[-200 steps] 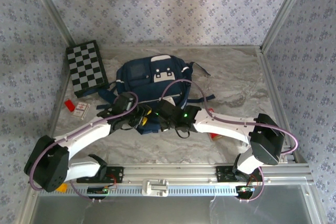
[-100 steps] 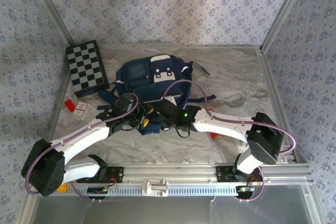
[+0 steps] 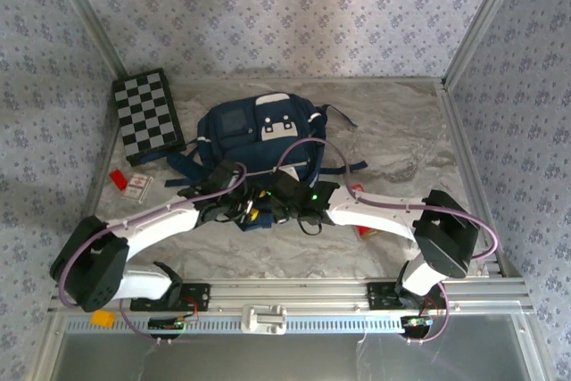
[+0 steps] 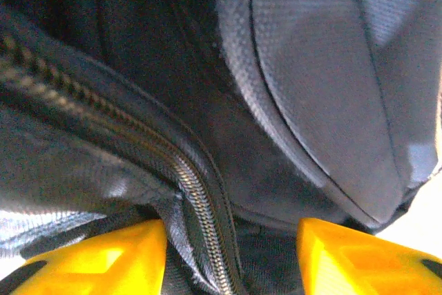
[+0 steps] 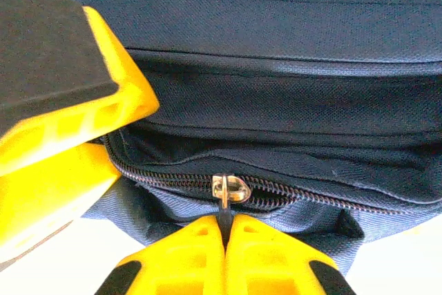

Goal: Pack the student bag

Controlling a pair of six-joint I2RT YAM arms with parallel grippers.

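Note:
The student bag (image 3: 259,136), navy with white patches, lies flat in the middle of the table. Both grippers meet at its near edge. My right gripper (image 5: 226,229) is shut on the thin dark pull tab hanging from the metal zipper slider (image 5: 230,189). To the slider's right the zipper gapes a little. My left gripper (image 4: 231,260) stands open with the zipper track (image 4: 200,212) and a fold of bag fabric between its yellow fingers (image 4: 90,257). In the right wrist view those left fingers (image 5: 76,122) straddle the zipper's left end. From above, the left gripper (image 3: 246,209) sits just left of the right gripper (image 3: 272,209).
A folded checkerboard (image 3: 147,116) lies at the back left. A small red item (image 3: 118,178) and a white card (image 3: 138,186) rest left of the bag. A red object (image 3: 364,227) peeks out under the right arm. Aluminium posts frame the table.
My left arm has swung right, bringing its gripper along the bag's near edge up against the right gripper. The right gripper has kept its hold and place.

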